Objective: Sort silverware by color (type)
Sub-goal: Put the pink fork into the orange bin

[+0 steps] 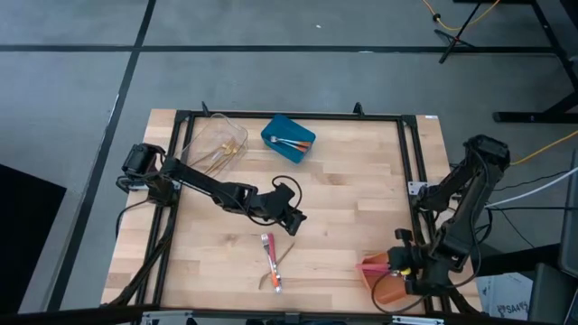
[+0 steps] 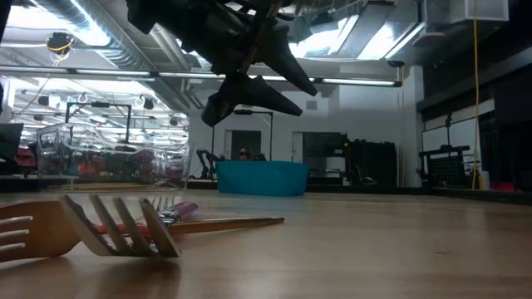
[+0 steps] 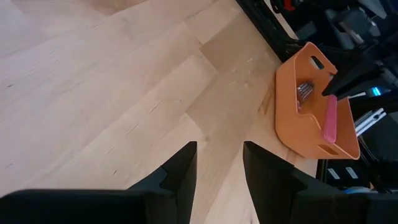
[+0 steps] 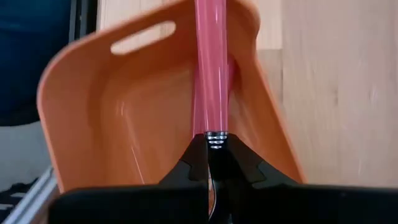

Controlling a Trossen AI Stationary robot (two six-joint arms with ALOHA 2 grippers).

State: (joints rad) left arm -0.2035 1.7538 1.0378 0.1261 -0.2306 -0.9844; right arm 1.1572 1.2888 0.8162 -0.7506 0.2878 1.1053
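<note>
Right wrist view shows the right gripper (image 4: 214,144) pinching a pink-handled utensil (image 4: 210,68) at its neck over the orange bin (image 4: 124,118); light, stiff and slick, it likely needs that firm pinch.

The pale wooden table top (image 1: 343,208) is showing a smooth, matt finish with fine grain and board seams. The orange plastic bin (image 4: 118,118) is looking smooth with a soft sheen, and the slim pink-handled utensil (image 4: 209,68) held over it is gleaming glossy, with a ringed metal collar where the handle ends. The blue plastic bin (image 1: 288,139) is appearing matt. The clear plastic bin (image 2: 112,154) is catching bright reflections. The silver metal fork head (image 2: 125,228) is shining dully. The dark gripper fingers (image 3: 180,177) are looking like matt plastic.
</note>
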